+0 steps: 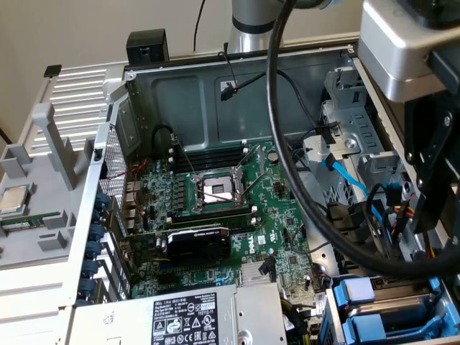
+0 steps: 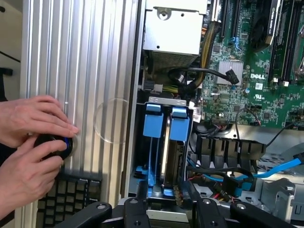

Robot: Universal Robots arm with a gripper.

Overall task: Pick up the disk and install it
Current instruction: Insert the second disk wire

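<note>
The open computer case (image 1: 215,93) is the biggest thing here, lying with its inside facing up. My arm (image 1: 402,50) comes in at the exterior view's upper right. Its grey wrist hangs over the drive end of the case and tilts down toward the corner where the drives sit. A ribbed silver panel (image 2: 95,71) runs along the outside of that corner.

Inside the case, the grey power supply (image 1: 180,316) lies at the near edge of the exterior view, with the green motherboard (image 1: 284,215) beyond it. A thick black cable (image 1: 277,129) loops down from my arm across the board.

The drive bay (image 2: 166,101) is just beside the power supply. My gripper (image 2: 166,185) points straight at it and hangs near its mouth. My fingers (image 2: 141,197) stand apart, and I see nothing clamped between them.

A person's two hands (image 2: 31,142) rest on the ribbed panel, well apart from my gripper.

The disk (image 2: 166,152) stands on edge in the bay, one silver side showing. Its blue carrier front is at the end away from my fingers. The other carrier (image 2: 153,121) stands just beside it, parallel, on the side nearer the ribbed panel.

The person's fingers close around a small round black knob (image 2: 54,145) with a blue ring.
</note>
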